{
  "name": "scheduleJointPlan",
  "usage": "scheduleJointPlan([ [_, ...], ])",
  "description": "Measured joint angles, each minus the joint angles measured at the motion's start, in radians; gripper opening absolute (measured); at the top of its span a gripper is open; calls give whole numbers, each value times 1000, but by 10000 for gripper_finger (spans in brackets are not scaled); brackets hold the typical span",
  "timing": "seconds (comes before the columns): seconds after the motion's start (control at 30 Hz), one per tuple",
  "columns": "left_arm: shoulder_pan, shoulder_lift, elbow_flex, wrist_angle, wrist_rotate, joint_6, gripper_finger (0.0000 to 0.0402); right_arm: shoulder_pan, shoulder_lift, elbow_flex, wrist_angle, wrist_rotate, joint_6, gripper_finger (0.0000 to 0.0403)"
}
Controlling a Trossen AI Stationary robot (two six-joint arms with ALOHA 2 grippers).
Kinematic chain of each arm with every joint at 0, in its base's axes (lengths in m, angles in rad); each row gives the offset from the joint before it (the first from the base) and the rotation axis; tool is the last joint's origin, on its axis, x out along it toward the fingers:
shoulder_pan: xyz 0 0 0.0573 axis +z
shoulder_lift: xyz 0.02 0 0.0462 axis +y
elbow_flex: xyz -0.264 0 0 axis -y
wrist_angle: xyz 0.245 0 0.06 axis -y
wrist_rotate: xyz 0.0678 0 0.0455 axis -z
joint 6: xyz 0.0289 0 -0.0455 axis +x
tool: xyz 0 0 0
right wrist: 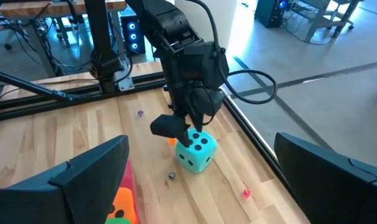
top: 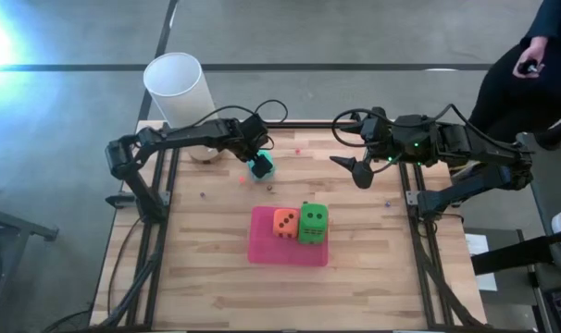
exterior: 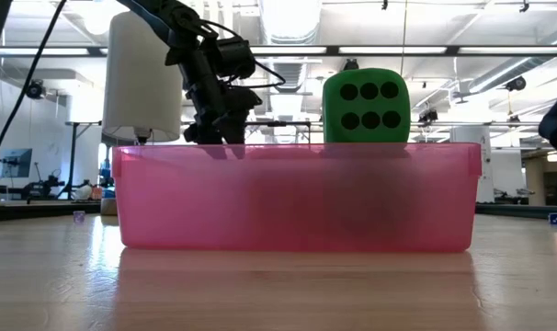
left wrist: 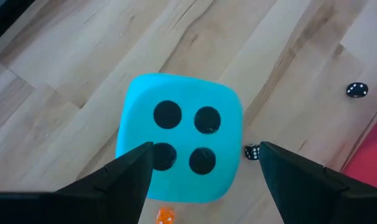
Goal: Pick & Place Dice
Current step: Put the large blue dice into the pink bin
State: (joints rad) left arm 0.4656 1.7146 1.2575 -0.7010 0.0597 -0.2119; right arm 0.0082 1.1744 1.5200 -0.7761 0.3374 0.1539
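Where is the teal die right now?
The teal die sits on the wooden table toward its far edge, up and left of the pink tray in the high view. The left gripper straddles it, with tiny dice scattered nearby.

Matt, foam-like teal die (left wrist: 179, 137) on a smooth pale wood table (top: 216, 277); translucent glossy pink plastic tray (exterior: 297, 198).

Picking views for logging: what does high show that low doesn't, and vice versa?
High only: teal die under the left gripper, orange die, right gripper open and idle over the table, person at the edge. Low only: the pink tray's side wall, the green die's six-pip face above the rim, the room behind. Both: tray, green die, white cylinder, left arm.
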Motion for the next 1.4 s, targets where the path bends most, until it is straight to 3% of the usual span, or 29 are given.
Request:
scheduleJointPlan([
  [0.47, 0, 0, 0, -40, -3, 51, 290, 0, 0, 0, 0, 0, 0, 400],
  [0.6, 0, 0, 0, -40, -22, 97, 314, 0, 0, 0, 0, 0, 2, 400],
  [0.83, 1, 0, 0, -40, -90, 141, 394, 0, 0, 0, 0, 0, 0, 400],
  [0.97, 1, 0, 0, -41, -89, 213, 392, 0, 0, 0, 0, 0, 1, 400],
  [1.4, 2, 22, 0, 10, -80, 213, 399, 0, 0, 0, 0, 1, 2, 400],
])
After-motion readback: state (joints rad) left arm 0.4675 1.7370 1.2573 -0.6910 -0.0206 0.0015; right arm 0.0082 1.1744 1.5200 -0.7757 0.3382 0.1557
